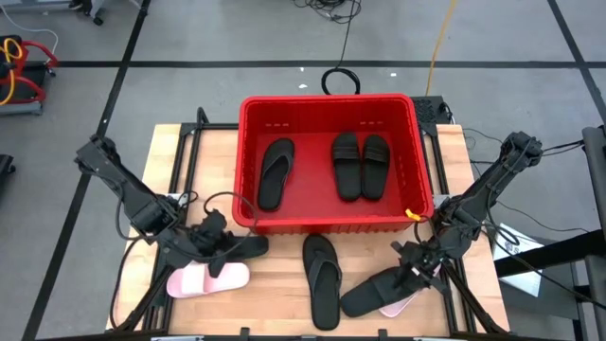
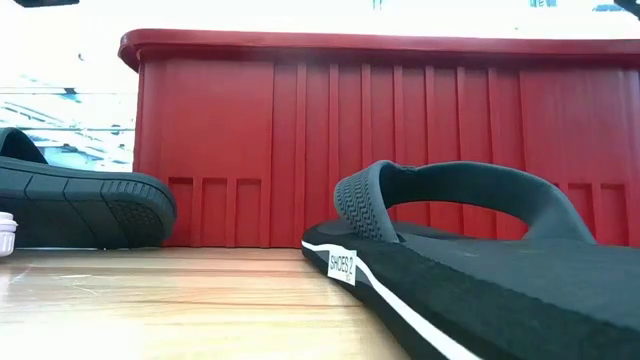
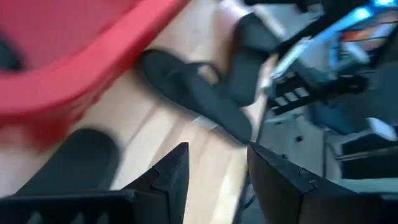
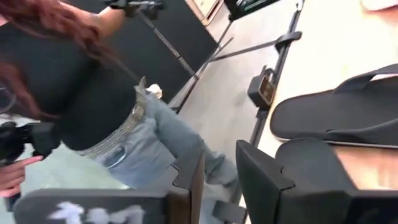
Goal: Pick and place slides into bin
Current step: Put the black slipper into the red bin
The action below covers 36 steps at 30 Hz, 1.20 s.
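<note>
Right gripper [image 1: 414, 268] parted, hovering at a black wide-strap slide [image 1: 377, 291] lying over a pink one [image 1: 402, 305]. Left gripper [image 1: 225, 248] part open above another black slide [image 1: 248, 247]. Three black slides inside the red bin [image 1: 249, 161].

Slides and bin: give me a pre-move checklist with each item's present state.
1. Bin has room: ok. Three black slides lie inside with bare floor around them.
2. Slides left on the table: ok. A black thong slide, a pink slide and a black slide at least.
3. Left gripper ready: ok. Open, well above a black slide beside the pink one, nothing between its fingers.
4. Right gripper grip: empty. It hovers above the black slide's edge; its wrist view shows a gap with nothing in it.
5. Room beyond the table: not ok. A person stands close by in the right wrist view.
</note>
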Available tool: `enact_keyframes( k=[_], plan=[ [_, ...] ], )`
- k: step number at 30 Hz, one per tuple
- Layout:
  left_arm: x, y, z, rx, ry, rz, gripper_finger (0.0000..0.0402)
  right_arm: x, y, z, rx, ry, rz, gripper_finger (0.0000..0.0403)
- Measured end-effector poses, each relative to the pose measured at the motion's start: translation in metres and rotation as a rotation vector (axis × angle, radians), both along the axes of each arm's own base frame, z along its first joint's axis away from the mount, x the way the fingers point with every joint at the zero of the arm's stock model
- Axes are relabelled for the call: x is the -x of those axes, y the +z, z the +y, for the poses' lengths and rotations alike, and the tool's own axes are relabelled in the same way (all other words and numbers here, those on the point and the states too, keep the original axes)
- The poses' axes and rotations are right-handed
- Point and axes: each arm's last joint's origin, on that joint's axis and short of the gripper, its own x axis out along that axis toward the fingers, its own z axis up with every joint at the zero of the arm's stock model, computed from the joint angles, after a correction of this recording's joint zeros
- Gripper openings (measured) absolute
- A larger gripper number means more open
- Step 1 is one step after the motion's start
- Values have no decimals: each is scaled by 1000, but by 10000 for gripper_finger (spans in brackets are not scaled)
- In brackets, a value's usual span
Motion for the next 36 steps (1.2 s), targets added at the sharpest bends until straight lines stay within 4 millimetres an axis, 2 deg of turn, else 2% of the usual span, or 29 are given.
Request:
enact_keyframes(
  k=[4,9,17,24,29,36],
  plan=[
    [-18,4,-9,-15,-32,-120,157,-1,1,0,38,-6,-46,71],
    [-44,-6,-15,-24,-59,-148,157,-1,1,0,65,6,-74,58],
    [-82,-42,-34,-53,-129,-128,157,-1,1,0,72,11,-81,49],
    [-107,-81,-52,-103,-172,-108,157,0,1,0,104,25,-111,49],
    [-124,-108,-58,-112,-173,-117,157,0,0,0,119,30,-122,49],
    [-145,-138,-57,-129,-143,-145,157,0,1,0,95,22,-100,49]
  ],
)
